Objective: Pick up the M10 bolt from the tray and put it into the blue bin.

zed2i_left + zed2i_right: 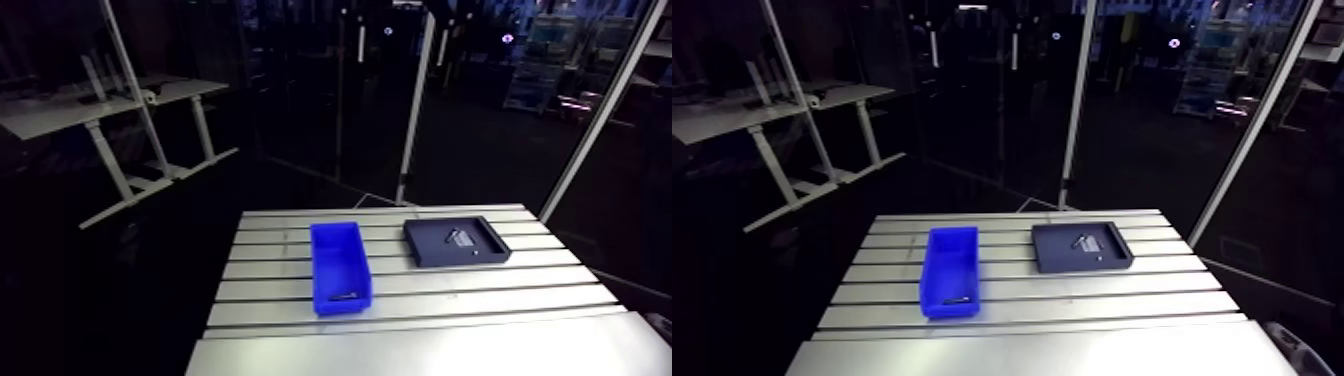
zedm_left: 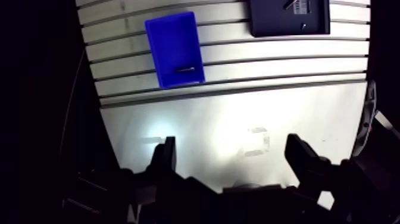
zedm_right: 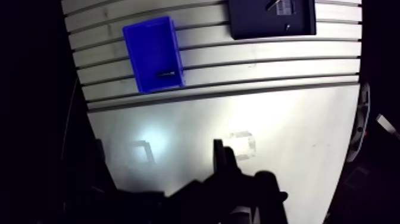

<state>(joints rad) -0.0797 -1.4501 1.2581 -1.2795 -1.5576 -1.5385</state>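
Observation:
The blue bin (image 1: 340,265) stands lengthwise on the slotted table (image 1: 560,290), left of the dark tray (image 1: 430,250). A dark bolt (image 2: 185,70) lies inside the bin, near the end closer to the arm. In the tray lie a pale bolt-like piece (image 1: 455,235) and a tiny part (image 1: 473,252). My gripper (image 2: 232,156) hangs well back from both, over the smooth plate at the table's near edge. It is open, and its fingers (image 2: 165,152) stand wide apart with only the bare plate between them. The arm view does not show the gripper.
The smooth metal plate (image 2: 238,119) spans the table's near side and carries a bright glare spot. A dark curved part of the robot (image 2: 368,119) shows beside the gripper. Past the table's edges the floor drops into darkness.

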